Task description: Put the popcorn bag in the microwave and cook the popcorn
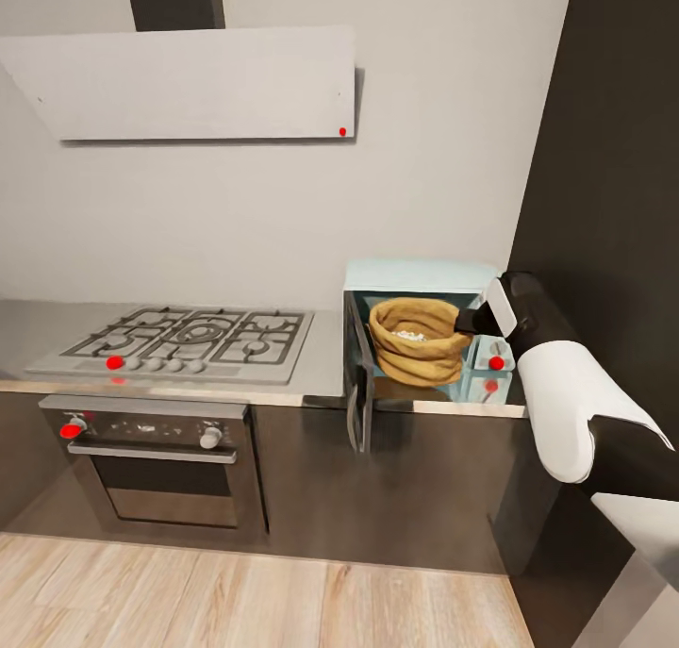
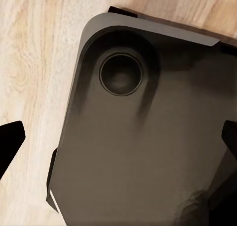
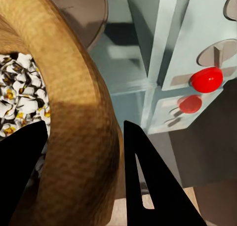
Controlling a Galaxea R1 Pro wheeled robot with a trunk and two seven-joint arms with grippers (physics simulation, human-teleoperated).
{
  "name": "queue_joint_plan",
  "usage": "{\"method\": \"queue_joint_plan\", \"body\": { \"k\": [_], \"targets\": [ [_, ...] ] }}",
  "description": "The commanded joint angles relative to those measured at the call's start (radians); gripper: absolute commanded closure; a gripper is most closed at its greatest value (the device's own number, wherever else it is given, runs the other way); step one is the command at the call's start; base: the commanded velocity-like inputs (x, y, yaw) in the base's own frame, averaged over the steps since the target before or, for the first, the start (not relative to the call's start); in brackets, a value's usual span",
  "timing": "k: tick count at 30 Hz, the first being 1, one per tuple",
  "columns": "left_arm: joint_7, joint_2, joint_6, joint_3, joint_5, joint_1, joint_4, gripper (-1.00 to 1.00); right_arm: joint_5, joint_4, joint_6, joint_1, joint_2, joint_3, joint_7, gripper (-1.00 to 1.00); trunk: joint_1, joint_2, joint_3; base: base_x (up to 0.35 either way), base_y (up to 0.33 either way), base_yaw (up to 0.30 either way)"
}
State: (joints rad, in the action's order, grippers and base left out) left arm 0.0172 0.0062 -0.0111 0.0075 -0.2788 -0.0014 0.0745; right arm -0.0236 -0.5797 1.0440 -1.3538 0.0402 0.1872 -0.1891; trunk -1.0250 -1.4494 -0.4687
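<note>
The pale mint-blue microwave [image 1: 420,275] stands on the grey countertop [image 1: 322,351] with its door [image 1: 358,398] swung open to the left. The tan popcorn bag [image 1: 420,346] sits upright in the microwave's opening, with white popcorn [image 3: 19,93] showing inside it. My right gripper [image 1: 469,323] reaches in from the right; in the right wrist view the gripper [image 3: 85,127] is shut on the bag's rolled rim [image 3: 74,88], one finger inside the bag and one outside. My left gripper [image 2: 121,132] is open over the robot's dark base [image 2: 148,137], holding nothing.
A gas hob [image 1: 189,341] lies in the countertop left of the microwave, above a built-in oven [image 1: 160,459]. An extractor hood [image 1: 189,82] hangs overhead. A tall dark cabinet [image 1: 613,157] closes the right side. The microwave's red knobs [image 3: 207,79] sit beside the bag. The floor [image 1: 236,591] is wooden.
</note>
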Motion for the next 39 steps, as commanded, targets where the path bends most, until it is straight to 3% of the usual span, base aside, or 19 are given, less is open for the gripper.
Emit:
{"method": "queue_joint_plan", "body": {
  "k": [1,14,28,39],
  "targets": [
    [0.002,0.000,-0.001,0.000,-0.003,0.000,0.001,-1.00,-0.004,0.000,0.003,-0.001,0.000,0.002,-0.004,1.00,0.000,-0.001,-0.001,0.000,0.000,0.000],
    [0.003,-0.002,0.000,0.000,-0.003,0.000,0.001,-1.00,-0.001,0.032,0.003,-0.001,0.000,0.002,-0.003,1.00,0.000,-0.001,-0.001,0.007,0.000,0.000],
    [0.001,0.000,-0.001,0.000,-0.003,0.000,-0.001,-1.00,0.002,0.042,0.003,-0.001,0.008,0.003,0.003,1.00,0.000,-0.001,-0.001,0.281,0.000,0.000],
    [0.000,-0.001,-0.001,-0.002,-0.001,0.000,-0.001,-1.00,0.004,0.042,0.003,-0.001,0.013,0.003,0.002,1.00,0.000,-0.001,-0.001,0.060,0.000,0.000]
  ]
}}
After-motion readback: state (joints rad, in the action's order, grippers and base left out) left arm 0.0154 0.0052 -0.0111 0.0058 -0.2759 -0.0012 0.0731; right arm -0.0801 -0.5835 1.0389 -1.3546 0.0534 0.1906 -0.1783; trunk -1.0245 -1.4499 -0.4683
